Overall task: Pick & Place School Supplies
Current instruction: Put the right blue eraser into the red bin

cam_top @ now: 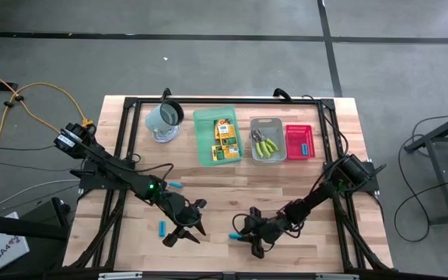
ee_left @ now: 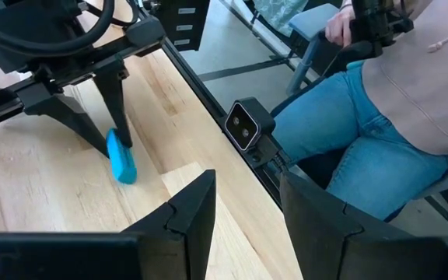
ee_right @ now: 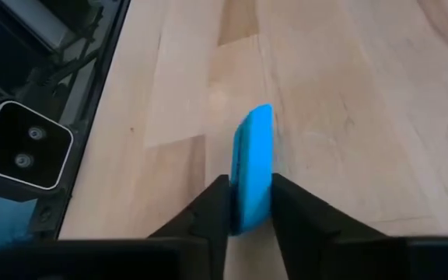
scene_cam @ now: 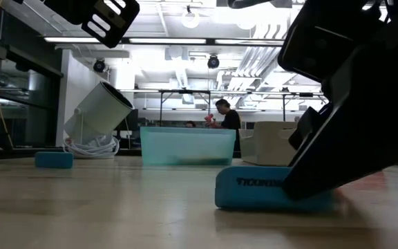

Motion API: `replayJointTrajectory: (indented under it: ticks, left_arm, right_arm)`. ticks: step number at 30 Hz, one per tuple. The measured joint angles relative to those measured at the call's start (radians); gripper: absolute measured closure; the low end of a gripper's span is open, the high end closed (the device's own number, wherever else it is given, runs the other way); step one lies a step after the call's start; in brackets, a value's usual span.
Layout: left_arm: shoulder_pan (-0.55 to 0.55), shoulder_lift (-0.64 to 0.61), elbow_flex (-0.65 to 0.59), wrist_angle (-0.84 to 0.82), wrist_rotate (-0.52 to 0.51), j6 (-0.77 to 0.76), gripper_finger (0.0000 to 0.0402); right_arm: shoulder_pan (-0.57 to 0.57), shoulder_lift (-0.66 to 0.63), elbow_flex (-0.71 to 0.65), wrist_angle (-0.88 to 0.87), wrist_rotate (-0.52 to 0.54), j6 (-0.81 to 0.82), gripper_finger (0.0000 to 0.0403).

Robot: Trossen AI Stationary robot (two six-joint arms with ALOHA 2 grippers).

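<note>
My right gripper (cam_top: 243, 236) is near the table's front edge, shut on a cyan-blue piece (ee_right: 253, 167) that lies on the wood. Two more cyan pieces (cam_top: 162, 228) (cam_top: 176, 185) lie on the table near my left gripper (cam_top: 191, 225). That gripper hovers open with nothing between its fingers (ee_left: 201, 210). At the back, yellow-orange boxes (cam_top: 225, 138) lie in the green tray (cam_top: 203, 140), yellow-green-handled tools (cam_top: 267, 145) in the grey tray (cam_top: 280, 124), and a cyan piece (cam_top: 305, 146) in the red tray (cam_top: 292, 132). My right gripper pinches the cyan piece between its two fingers, on the two flat sides at the end nearest the gripper (ee_right: 251, 206). The fingers slant down from the table's right and lie along the piece. The piece stands on its narrow edge, its underside (scene_cam: 268, 204) on the table.
A grey-green mug (cam_top: 164, 118) stands tilted on a white coil at the back left. A small camera (ee_left: 243, 128) sits on the table's near edge, and a seated person (ee_left: 379, 117) is just beyond it. Bare wood lies between the trays and the grippers.
</note>
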Motion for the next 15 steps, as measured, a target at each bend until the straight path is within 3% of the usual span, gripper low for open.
replayJointTrajectory:
  ticks: [5, 15]
  left_arm:
    - [0.000, 0.000, 0.000, 0.000, 0.000, 0.000, 0.0259]
    - [0.000, 0.000, 0.000, 0.000, 0.000, 0.000, 0.0259]
  right_arm:
    - [0.000, 0.000, 0.000, -0.002, -0.008, 0.000, 0.0375]
    - [0.000, 0.000, -0.002, 0.018, 0.013, -0.043, 0.0375]
